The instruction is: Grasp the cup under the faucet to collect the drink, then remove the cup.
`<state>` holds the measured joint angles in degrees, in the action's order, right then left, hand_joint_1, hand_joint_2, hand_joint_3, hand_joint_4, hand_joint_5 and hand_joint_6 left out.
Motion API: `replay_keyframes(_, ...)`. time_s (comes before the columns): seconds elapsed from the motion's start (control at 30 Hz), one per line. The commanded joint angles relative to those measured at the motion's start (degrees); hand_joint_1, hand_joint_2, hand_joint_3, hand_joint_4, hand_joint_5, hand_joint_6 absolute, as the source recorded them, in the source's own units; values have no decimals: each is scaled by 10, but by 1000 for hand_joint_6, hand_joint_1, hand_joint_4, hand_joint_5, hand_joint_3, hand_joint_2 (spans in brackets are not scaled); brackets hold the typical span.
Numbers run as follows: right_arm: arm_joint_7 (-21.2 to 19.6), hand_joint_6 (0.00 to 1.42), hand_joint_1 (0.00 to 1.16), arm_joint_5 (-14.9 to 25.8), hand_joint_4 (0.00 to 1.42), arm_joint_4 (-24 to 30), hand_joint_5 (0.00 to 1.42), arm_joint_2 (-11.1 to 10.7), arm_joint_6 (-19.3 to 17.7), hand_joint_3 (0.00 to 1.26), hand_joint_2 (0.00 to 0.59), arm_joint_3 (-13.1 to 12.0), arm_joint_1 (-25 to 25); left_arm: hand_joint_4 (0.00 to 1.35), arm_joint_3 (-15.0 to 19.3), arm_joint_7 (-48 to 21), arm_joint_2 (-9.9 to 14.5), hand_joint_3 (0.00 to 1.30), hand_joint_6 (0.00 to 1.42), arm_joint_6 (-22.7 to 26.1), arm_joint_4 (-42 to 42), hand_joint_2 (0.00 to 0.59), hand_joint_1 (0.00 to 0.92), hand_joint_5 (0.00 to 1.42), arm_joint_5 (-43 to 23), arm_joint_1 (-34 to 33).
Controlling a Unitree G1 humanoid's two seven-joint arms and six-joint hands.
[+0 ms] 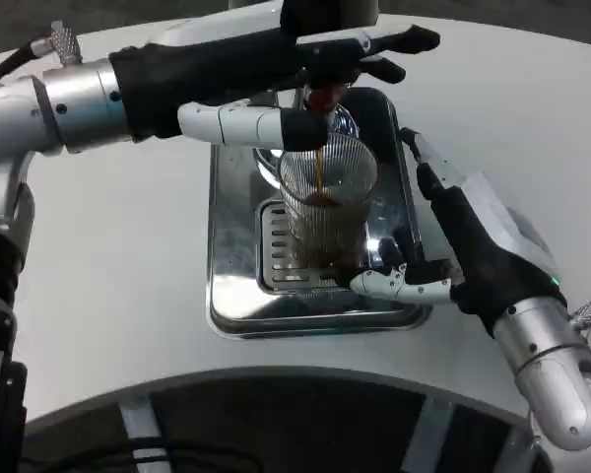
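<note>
a clear ribbed cup (325,202) stands upright on the slotted grate (276,256) of a shiny metal drip tray (231,296), which sits on the white desk (118,286). the cup is directly under the faucet (320,97), and a thin brown stream of drink (320,172) falls from the faucet's reddish tip into it. dark brown liquid fills the cup to roughly two thirds, with a darker band near the bottom.

the left hand (276,89) reaches in from the picture's left at the height of the faucet, above the cup's rim. its dark fingers lie along the faucet handle and one white finger stretches across just in front of the spout; it appears to press or hold the handle, though the exact grip is hard to make out.

the right hand (453,246) comes from the lower right beside the cup. its fingers are spread apart around the right side of the cup: one white finger (399,286) lies low near the cup's base over the tray edge, another points up past the tray's far right side. whether any finger touches the glass cannot be told; it does not look closed on it.
</note>
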<state>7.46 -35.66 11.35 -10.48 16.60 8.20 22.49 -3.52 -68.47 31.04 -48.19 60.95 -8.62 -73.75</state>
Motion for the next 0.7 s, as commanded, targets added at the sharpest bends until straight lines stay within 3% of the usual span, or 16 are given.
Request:
replay_keyframes(0.03,-3,0,827,10,0,-8,0,-6,-7,0,129,4,8,0,-20,-19,10,54,0,10,17,68,0,75,39,39)
replay_keyframes(0.7,-25,0,805,53,0,-90,0,-11,-40,0,137,17,60,0,-20,-13,7,60,0,10,20,67,0,80,40,39)
